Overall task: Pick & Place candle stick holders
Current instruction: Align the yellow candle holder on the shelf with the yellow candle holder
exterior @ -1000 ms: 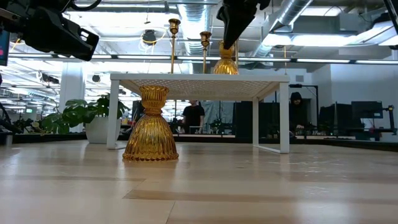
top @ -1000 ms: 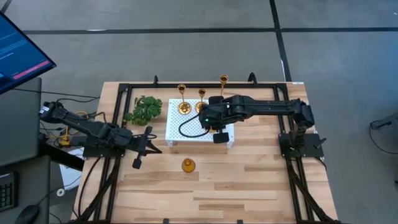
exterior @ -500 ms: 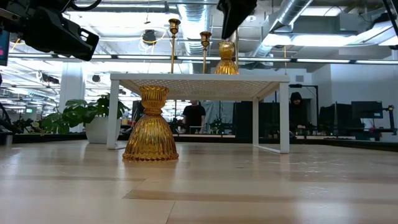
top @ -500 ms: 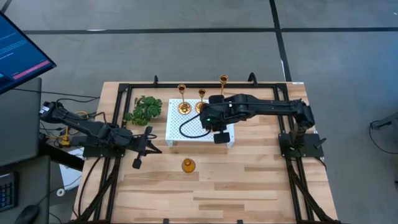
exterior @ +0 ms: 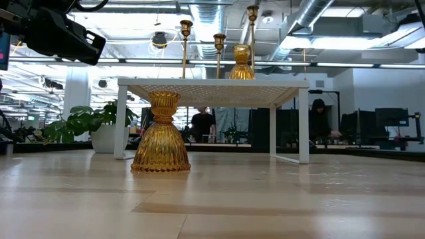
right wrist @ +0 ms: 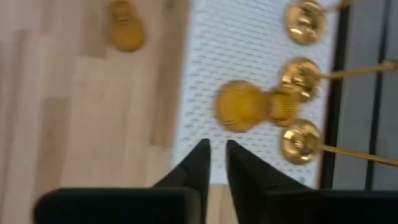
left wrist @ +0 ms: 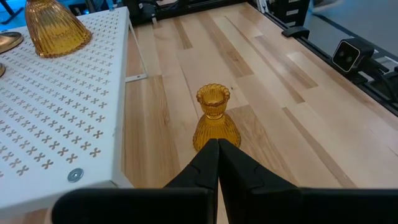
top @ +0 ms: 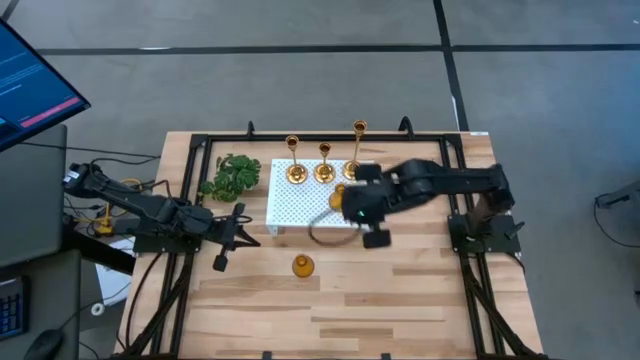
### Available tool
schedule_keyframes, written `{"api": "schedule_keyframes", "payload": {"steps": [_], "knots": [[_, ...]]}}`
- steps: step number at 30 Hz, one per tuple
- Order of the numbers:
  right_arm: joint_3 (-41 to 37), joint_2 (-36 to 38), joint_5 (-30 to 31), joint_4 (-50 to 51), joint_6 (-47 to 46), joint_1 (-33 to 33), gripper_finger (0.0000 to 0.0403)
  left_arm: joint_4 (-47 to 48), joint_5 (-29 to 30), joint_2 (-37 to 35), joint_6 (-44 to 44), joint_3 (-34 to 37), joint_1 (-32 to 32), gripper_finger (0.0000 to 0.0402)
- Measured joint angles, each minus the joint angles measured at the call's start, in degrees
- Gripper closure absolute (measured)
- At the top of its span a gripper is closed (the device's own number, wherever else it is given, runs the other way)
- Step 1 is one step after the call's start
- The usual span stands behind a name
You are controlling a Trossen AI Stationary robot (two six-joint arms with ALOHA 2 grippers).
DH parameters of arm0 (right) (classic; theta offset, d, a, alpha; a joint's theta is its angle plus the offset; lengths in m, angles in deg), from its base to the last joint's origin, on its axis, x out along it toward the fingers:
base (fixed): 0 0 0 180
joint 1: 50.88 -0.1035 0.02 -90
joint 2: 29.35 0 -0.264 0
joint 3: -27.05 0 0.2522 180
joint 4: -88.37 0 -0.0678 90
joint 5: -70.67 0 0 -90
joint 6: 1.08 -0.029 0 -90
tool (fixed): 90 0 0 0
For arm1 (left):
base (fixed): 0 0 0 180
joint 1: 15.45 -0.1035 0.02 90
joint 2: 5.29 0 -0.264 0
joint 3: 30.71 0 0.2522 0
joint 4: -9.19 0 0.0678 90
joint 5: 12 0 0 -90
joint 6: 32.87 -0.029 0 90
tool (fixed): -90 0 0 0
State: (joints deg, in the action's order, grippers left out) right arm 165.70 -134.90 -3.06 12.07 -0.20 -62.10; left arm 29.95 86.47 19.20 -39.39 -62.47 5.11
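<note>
On the white perforated stand (top: 300, 205) near the back of the counter (top: 400, 300) I count four of the candle stick holders. Three slim-stemmed ones line its far edge: one at the left (top: 294, 172), one in the middle (top: 324, 171), and the tallest (top: 357, 150) at the right. Just in front of the middle and right ones sits a squat amber holder (top: 338, 195), upright on the stand top; from the low view I see it (exterior: 242, 63) beside the tall stems.

My right gripper (top: 375, 238) hangs over the right part of the stand, near the squat holder there. Through its wrist camera the fingers (right wrist: 200, 163) are drawn nearly together with only a slim gap between them, and they hold nothing; the squat holder (right wrist: 239, 106) lies beyond their tips.

The second squat amber holder (top: 302, 265) stands alone on the bare wood in front of the stand, upright, well apart from the other four. From the low view it (exterior: 160, 136) is the nearest object, in front of the stand's left leg.

My left gripper (top: 222, 262) waits at the left of the counter, pointing toward that lone holder. Its fingers (left wrist: 205, 165) are pressed together and empty, their tips aimed at the holder's base (left wrist: 214, 127) without touching it.

A potted green plant stands left of the stand.
</note>
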Motion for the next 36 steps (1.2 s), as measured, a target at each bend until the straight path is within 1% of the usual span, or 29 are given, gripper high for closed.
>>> {"api": "schedule_keyframes", "payload": {"steps": [2, 3, 5, 10, 13, 17, 22, 24, 28, 30, 33, 36], "knots": [[-0.68, 1.03, -0.25, -0.09, 0.61, -2.53, 0.0388, -0.01, 0.0, 0.0, 0.0, 0.0, 0.0, 0.0394], [-1.15, 1.53, -0.21, -0.15, 0.57, -3.75, 0.0395, 0.0, 0.0, 0.0, 0.0, 0.0, 0.0, 0.0394], [-2.81, 2.64, 0.49, -0.74, -0.39, -6.4, 0.0394, -0.05, -0.27, 0.0, 0.0, 0.0, 0.0, 0.0394], [-9.77, 7.66, 3.44, -6.75, -2.33, -12.0, 0.0401, -0.45, -4.76, 0.04, 0.0, 0.0, 0.02, 0.0394], [-17.11, 11.89, 3.47, -13.67, -2.37, -14.46, 0.04, -0.9, -5.53, 0.04, 0.0, 0.0, 0.02, 0.0394], [-29.64, 19.55, 3.42, -24.8, -0.52, -15.72, 0.0401, -1.16, -5.53, 0.04, 0.05, 0.0, 0.02, 0.0394], [-45.49, 29.99, 2.6, -38.94, 2.1, -12.94, 0.0402, -1.52, -5.53, 0.04, 1.83, 0.0, 0.02, 0.0394], [-50.81, 33.89, -1.06, -44.03, 3.84, -10.59, 0.0402, -1.52, -5.53, 0.04, 2.45, 0.0, 0.02, 0.0394], [-60.07, 40.4, -11.96, -54.03, 7.33, -4.42, 0.0402, -2.16, -5.53, 0.6, 2.54, 0.0, 0.02, 0.0394], [-64.12, 42.69, -16.22, -58.26, 8.06, -1.28, 0.0402, -2.85, -5.53, 1.43, 2.54, 0.0, 0.02, 0.0394], [-69.48, 45.05, -20.9, -62.62, 8.03, 2.54, 0.0403, -4.0, -5.53, 3.25, 2.55, 0.0, 0.02, 0.0394], [-74.24, 46.33, -22.41, -66.19, 7.65, 4.46, 0.0403, -5.04, -5.53, 5.64, 2.54, 0.0, 0.02, 0.0394]]}}
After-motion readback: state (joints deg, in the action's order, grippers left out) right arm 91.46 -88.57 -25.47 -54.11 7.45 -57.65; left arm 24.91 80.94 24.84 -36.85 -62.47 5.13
